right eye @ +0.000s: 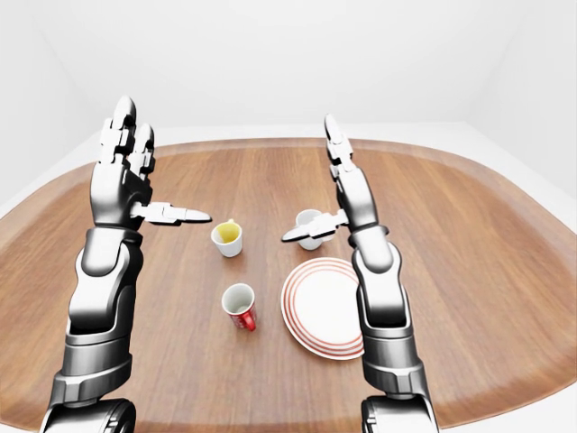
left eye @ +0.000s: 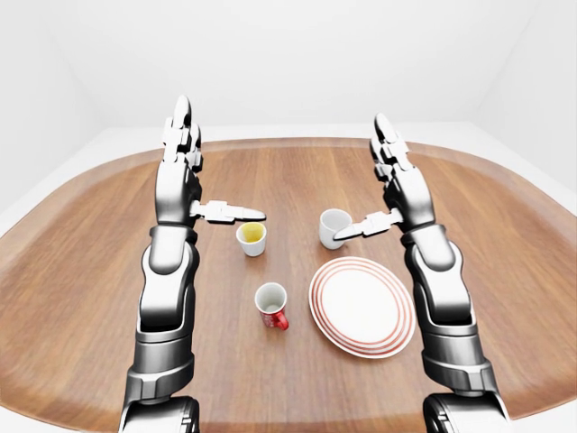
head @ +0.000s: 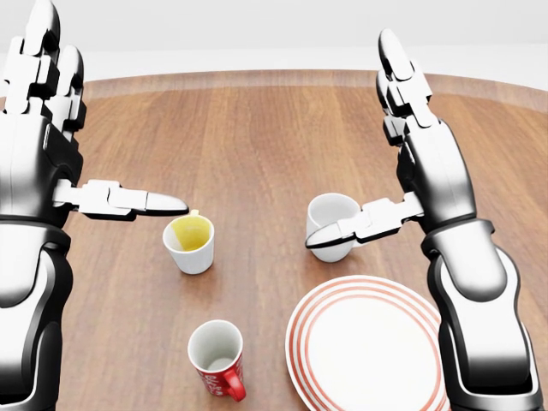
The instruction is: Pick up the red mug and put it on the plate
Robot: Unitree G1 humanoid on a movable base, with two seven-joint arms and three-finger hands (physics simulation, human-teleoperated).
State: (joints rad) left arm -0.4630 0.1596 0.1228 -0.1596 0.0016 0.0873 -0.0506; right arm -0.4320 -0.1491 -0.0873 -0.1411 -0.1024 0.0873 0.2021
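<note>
I held both hands raised over the table (left eye: 81,271), left hand (head: 43,128) and right hand (head: 419,145) splayed, gripping nothing. The red mug (head: 217,360) stood upright, white inside, just left of the plate (head: 368,351).

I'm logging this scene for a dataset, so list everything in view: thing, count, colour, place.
Red mug: one, red outside and white inside, upright, bottom of head view, left of the plate, untouched.
Plate: one, white with red rings, bottom right of head view, nothing on it.
Yellow cup: one, white with yellow inside, above the red mug.
White mug: one, white, above the plate, partly hidden by a right finger.
Table: one, brown wood with rounded corners, holds everything.
Walls and floor: white, plain.
Left hand: one, silver and black, fingers open, raised at left.
Right hand: one, silver and black, fingers open, raised at right.
</note>
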